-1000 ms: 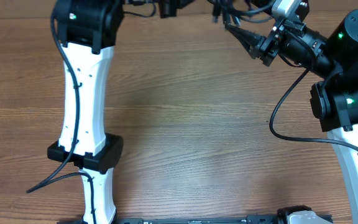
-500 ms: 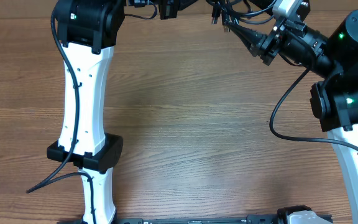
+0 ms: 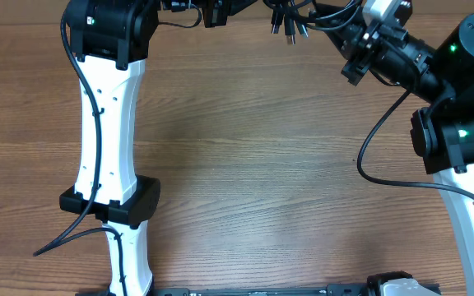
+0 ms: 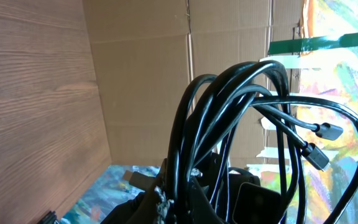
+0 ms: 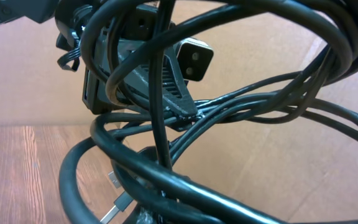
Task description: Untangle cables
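From overhead, the cables (image 3: 290, 12) hang in a bunch at the far edge of the bench (image 3: 245, 164), strung between the two arms and lifted off the wood. A few plugs (image 3: 282, 29) dangle from the bunch. The left arm (image 3: 109, 123) reaches up the left side, and the left end effector (image 3: 220, 10) sits at the top edge, just left of the bunch. The right arm (image 3: 459, 74) comes in from the right, with the right end effector (image 3: 336, 16) pushed in among the cords.

In the left wrist view, the left end effector is pressed together on the cables near the bottom of the frame. Several black cords rise out of it in a tall arch. Two plug ends stick out to the right. A cardboard wall (image 4: 142, 81) stands behind, with the bench to the left.

In the right wrist view, thick loops of cable cross close to the lens. Beyond them the left end effector pinches several strands together. The right end effector is pressed together. It seems to be pinching a strand, though the cords hide its tips. Two silver plug ends show low on the left.
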### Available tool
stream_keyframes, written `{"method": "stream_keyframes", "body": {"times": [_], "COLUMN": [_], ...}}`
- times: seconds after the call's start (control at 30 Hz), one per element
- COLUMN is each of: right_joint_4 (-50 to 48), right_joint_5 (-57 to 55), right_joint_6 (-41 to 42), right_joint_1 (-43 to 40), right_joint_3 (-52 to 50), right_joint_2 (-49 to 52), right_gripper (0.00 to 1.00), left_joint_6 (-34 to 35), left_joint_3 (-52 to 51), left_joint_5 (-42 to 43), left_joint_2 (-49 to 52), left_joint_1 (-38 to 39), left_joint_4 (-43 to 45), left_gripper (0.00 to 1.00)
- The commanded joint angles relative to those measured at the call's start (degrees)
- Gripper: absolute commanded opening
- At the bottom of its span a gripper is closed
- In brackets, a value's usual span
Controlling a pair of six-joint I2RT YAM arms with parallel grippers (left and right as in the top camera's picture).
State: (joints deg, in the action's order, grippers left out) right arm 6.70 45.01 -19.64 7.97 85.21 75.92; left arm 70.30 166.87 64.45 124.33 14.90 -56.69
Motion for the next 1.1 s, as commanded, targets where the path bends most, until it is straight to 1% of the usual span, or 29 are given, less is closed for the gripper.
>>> {"method": "stream_keyframes", "body": {"times": [0.0,0.07,0.13,0.23,0.37,0.43,0.5,0.7,0.87,0.97,1.03,1.07], "right_joint_4": [0.92,2.12,4.13,6.8,9.75,10.62,11.63,16.35,17.4,15.78,13.86,13.29], "right_joint_5": [0.44,0.55,0.5,-0.92,-2.56,-2.73,-4.04,-16.41,-25.14,-30.73,-34.95,-36.54], "right_joint_6": [1.46,1.44,1.38,1.01,0.98,0.98,0.98,-0.33,-0.28,0.83,4.87,8.37], "right_joint_1": [0.22,0.22,0.2,0.11,0.11,0.11,0.11,-0.37,-3.15,-6.4,-9.44,-11.41], "right_joint_3": [1.01,1.01,1.01,1.01,1.01,1.01,1.01,0.83,0.28,0.28,0.46,0.9], "right_joint_2": [0.07,0.09,0.39,1.57,4.37,5.44,6.56,10.84,14.32,14.97,14.95,14.91], "right_gripper": [0.04,0.04,0.04,0.04,0.04,0.04,0.04,0.04,0.04,0.04,0.04,0.04], "left_joint_6": [-1.49,-0.55,2.16,8.63,19.37,22.99,24.98,25.11,24.74,24.0,24.0,24.0], "left_joint_3": [0.96,0.96,0.96,0.98,0.98,0.98,0.98,0.98,0.98,0.98,0.98,0.98], "left_joint_5": [0.15,1.79,5.64,9.75,12.17,12.92,13.68,16.46,17.42,19.71,21.81,22.91], "left_joint_2": [-0.96,-0.96,-0.96,-1.03,-1.11,-1.11,-1.11,-1.11,-1.11,-1.11,-1.11,-1.11], "left_joint_1": [-0.68,-1.33,-2.14,-3.02,-4.11,-4.76,-5.6,-7.1,-7.13,-7.13,-7.1,-7.1], "left_joint_4": [0.17,1.03,5.38,15.76,31.08,35.17,36.41,36.41,36.98,41.66,45.55,48.33], "left_gripper": [0.04,0.04,0.04,0.04,0.04,0.04,0.04,0.04,0.04,0.04,0.04,0.04]}}
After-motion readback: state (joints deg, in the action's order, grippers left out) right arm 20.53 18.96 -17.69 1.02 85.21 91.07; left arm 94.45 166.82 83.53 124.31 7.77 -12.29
